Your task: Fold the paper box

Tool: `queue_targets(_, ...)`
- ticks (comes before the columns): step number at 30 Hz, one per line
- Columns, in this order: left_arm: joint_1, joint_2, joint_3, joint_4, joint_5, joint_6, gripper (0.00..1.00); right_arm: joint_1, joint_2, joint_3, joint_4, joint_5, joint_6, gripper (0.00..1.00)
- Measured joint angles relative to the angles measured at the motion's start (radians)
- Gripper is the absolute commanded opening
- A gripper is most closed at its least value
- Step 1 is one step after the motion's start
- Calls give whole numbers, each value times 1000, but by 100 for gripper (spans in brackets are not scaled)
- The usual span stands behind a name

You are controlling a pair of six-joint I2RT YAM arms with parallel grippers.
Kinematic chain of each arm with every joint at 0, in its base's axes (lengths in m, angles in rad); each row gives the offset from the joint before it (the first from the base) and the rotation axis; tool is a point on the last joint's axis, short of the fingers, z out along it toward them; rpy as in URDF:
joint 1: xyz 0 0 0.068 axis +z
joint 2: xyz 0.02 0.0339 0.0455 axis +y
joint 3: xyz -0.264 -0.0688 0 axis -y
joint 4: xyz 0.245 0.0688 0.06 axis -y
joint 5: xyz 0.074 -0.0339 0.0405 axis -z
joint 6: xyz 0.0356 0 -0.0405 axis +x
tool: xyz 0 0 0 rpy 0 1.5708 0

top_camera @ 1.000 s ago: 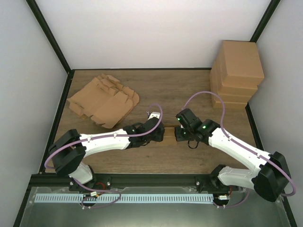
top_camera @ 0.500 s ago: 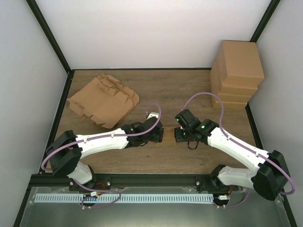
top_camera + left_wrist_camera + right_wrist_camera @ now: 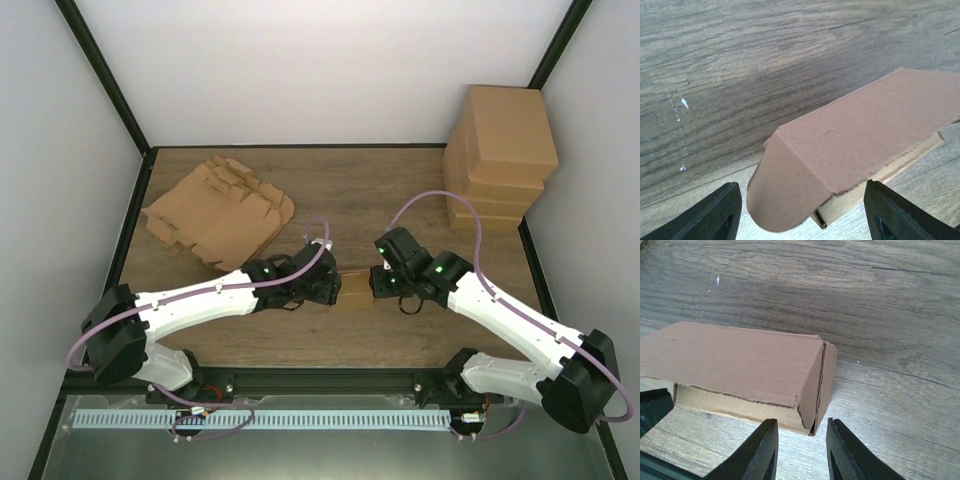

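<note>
The box (image 3: 355,288) sits near the middle of the bench (image 3: 380,190), a little toward the arms, with one tool at each of its short ends. It is thin brown card, so I judge it very light. It should be stiff across each flat panel, quick to hinge at its creases, and easy to dent if squeezed mid-panel. The left tool (image 3: 800,200) is spread wide, and between its fingers the box's rounded end flap curls down untucked. The right tool (image 3: 801,424) has its fingers apart by a narrower gap with nothing between them, and the box's closed end lies just beyond the tips. In the right wrist view a slit shows under the long edge of the top panel, so the lid looks laid over rather than locked. The best hold is probably at the ends, close to the creases where the card is doubled. One side could brace the box while the other presses the flap in. The bench is smooth wood-grain laminate, so a box this light would likely slide when pushed unless backed. Flat blanks (image 3: 220,215) lie at the far left and finished boxes (image 3: 500,160) are stacked at the far right, both well apart from the work. White walls close in three sides.
</note>
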Motion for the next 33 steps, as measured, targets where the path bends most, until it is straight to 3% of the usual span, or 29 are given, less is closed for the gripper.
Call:
queue_targets(7, 0, -36, 37, -47, 5, 0, 54, 0, -24, 6, 0, -4, -19, 28)
queue_targets(15, 0, -34, 41, -84, -17, 6, 39, 0, -10, 6, 2, 1, -40, 15)
queue_targets(29, 0, 38, 68, -120, -57, 26, 30, 0, 6, 6, 24, 7, -49, 11)
queue_targets(33, 0, 50, 68, -129, -68, 29, 17, 0, 8, 6, 25, 7, -49, 9)
